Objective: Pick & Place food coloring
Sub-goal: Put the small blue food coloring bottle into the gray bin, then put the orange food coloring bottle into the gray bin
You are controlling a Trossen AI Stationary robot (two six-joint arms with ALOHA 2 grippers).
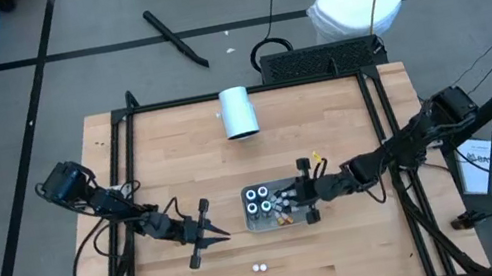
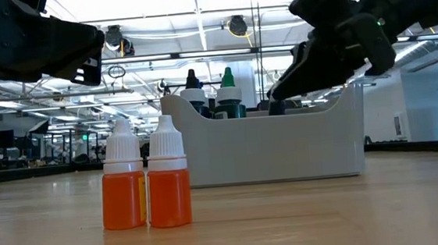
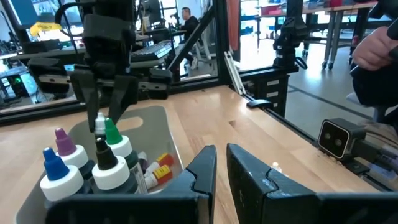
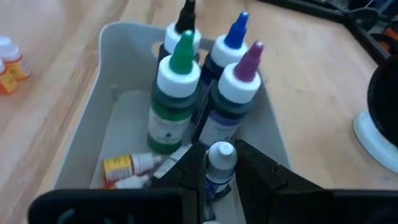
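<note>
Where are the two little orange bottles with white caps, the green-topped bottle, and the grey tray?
Two small orange white-capped bottles [image 2: 145, 175]: low view, where they meet.
Green-topped bottle [image 4: 171, 93]: right wrist view, white shoulder.
Grey plastic tray [image 2: 276, 145]: low view, front wall.

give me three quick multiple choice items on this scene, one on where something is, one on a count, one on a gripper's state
1. Where is the right gripper?
A. over the grey tray
B. beside the white cylinder
C. off the table

2. How many orange bottles stand outside the tray?
A. one
B. two
C. four

3. What is the right gripper doing?
A. open and empty
B. shut on a small white-capped bottle
C. shut on the tray's wall

Answers: 1 A, the high view shows it above the tray's right part. 2 B, the low view shows a pair side by side. 3 B, its wrist view shows the bottle between the fingers.
</note>
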